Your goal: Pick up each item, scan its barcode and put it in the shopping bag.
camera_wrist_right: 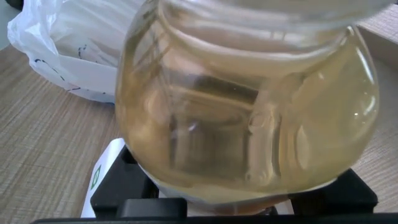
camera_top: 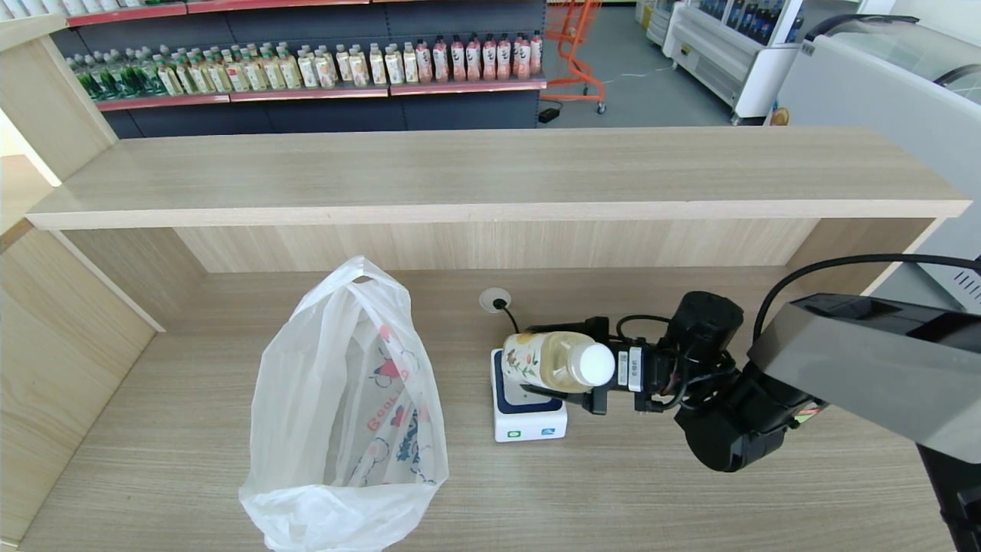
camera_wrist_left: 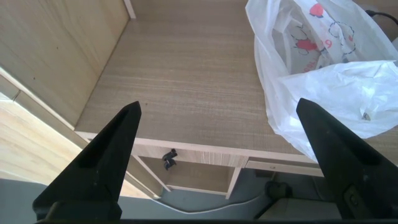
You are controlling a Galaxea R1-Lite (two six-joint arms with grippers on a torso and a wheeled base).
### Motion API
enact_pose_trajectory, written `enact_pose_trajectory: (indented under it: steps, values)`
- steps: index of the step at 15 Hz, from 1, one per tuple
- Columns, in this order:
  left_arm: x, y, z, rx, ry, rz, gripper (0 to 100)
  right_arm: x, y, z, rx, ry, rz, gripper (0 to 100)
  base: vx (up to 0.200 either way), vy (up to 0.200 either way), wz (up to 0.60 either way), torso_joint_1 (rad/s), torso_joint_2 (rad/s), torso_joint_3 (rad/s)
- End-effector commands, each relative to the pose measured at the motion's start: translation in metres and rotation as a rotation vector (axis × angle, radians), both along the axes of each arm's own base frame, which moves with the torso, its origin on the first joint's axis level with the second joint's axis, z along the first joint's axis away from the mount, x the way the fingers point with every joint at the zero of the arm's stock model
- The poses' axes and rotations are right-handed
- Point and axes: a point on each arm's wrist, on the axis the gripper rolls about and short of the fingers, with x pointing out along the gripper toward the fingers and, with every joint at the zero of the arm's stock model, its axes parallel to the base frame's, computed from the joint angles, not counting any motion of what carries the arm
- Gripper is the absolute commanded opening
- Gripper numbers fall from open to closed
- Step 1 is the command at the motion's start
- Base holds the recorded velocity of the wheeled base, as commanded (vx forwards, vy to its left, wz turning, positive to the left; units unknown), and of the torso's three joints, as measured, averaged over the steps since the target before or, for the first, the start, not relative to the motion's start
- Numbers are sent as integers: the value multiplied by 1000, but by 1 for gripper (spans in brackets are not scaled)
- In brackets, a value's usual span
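The shopping bag (camera_top: 345, 414) stands on the worktop (camera_top: 651, 498), toward the left. The scanner (camera_top: 529, 414) sits just right of the bag. The bottle (camera_top: 540, 360) lies sideways right over the scanner, held in the right tool (camera_top: 565, 364), which comes in from the right. A cable hole (camera_top: 494, 299) is behind the scanner. The left tool (camera_wrist_left: 217, 146) hangs over the worktop's near edge, beside the bag.

The bottle (camera_top: 558, 360) covers the far half of the scanner (camera_top: 529, 422), and the print on its label is too small to read. To the scanner's left, the shopping bag (camera_top: 345, 429) is cut off at its base by the picture's edge. The print on the bag is on the plastic itself. In the right wrist view the bottle's cap is cut off.
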Motion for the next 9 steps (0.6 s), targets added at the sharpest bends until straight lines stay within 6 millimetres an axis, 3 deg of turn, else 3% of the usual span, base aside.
enact_pose_trajectory:
  steps: [1, 9]
  values:
    - [0, 0, 0, 0, 0, 1, 100, 1, 1, -3, -3, 8, -1, 0, 0, 0, 0, 0, 0, 0]
    - [0, 0, 0, 0, 0, 1, 100, 3, 2, -4, -1, 4, -1, 0, 0, 0, 0, 0, 0, 0]
